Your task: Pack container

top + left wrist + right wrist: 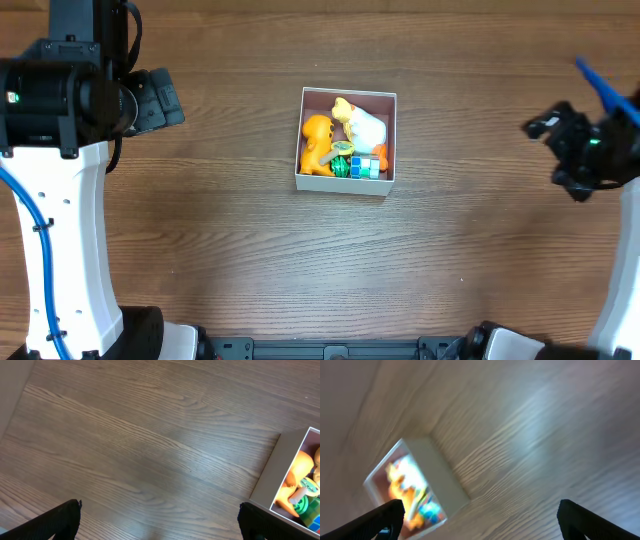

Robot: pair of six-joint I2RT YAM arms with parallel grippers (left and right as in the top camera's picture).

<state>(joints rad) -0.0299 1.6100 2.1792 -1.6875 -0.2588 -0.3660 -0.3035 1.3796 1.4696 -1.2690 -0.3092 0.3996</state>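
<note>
A brown wood-grain table (250,260) carries the container (340,184) at its middle, packed with an orange dinosaur (317,143), a white-and-yellow toy (365,125) and a small cube (367,165). The left gripper (160,522) and right gripper (482,520) hang well out to left and right, both spread wide and empty. A low inward sweep could shove the container, which looks light, or spill what it holds.

Wood table (250,250) lies open around the container (340,185), toys (318,145) crowding inside.
</note>
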